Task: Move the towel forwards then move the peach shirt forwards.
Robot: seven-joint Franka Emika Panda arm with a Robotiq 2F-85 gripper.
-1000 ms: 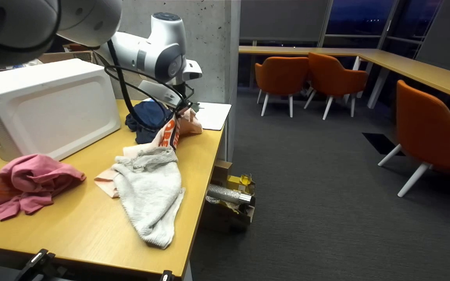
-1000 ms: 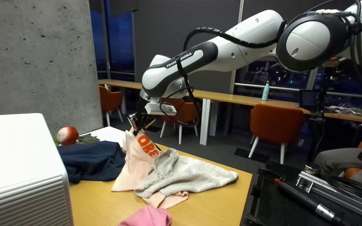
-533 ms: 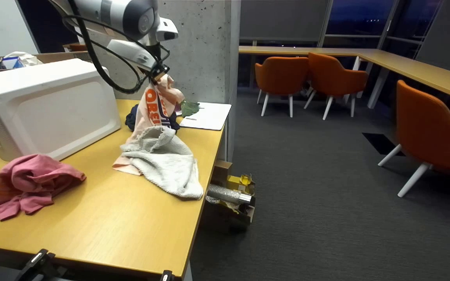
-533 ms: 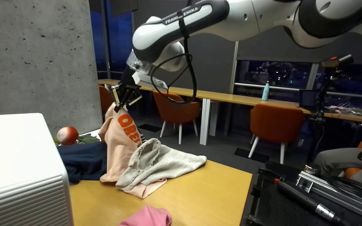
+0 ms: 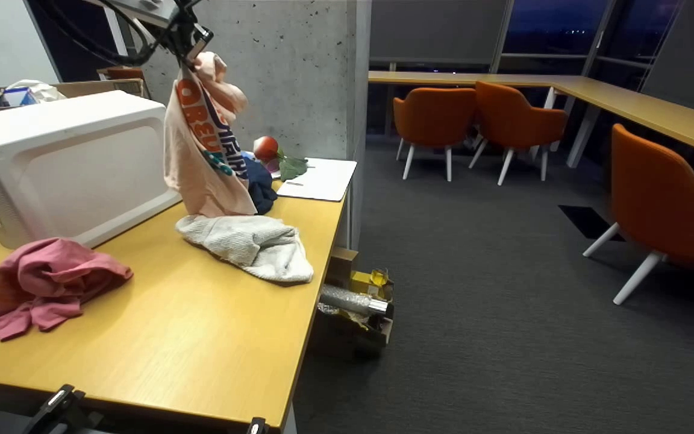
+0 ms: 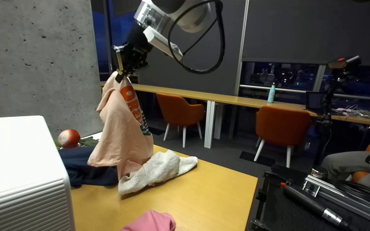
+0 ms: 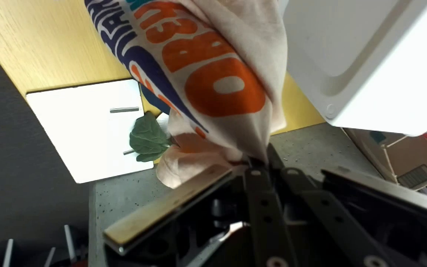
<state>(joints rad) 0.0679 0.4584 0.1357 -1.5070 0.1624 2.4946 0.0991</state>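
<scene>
The peach shirt [image 5: 205, 196] has orange and purple lettering and hangs from my gripper [image 5: 190, 59] above the table. In an exterior view the shirt [image 6: 117, 128] hangs below the gripper [image 6: 120, 75], its lower edge at the towel. It still touches the towel. The grey-white towel [image 5: 262, 247] lies crumpled on the table near its side edge and also shows in an exterior view [image 6: 162, 168]. In the wrist view the gripper [image 7: 261, 157] is shut on a pinched fold of the shirt [image 7: 261, 40]. The towel is out of the wrist view.
A large white box [image 5: 100, 175] stands on the table [image 5: 172, 337] beside the shirt. A navy cloth [image 6: 85, 166] lies behind it. A pink cloth [image 5: 52, 283] lies nearer. A red-and-white round item [image 5: 265, 148] and a white board [image 5: 326, 181] are by the concrete pillar [image 5: 299, 78].
My gripper has risen, lifting the shirt from the table and drawing it from under the towel. The towel has slid away from the table's near end and folded over.
</scene>
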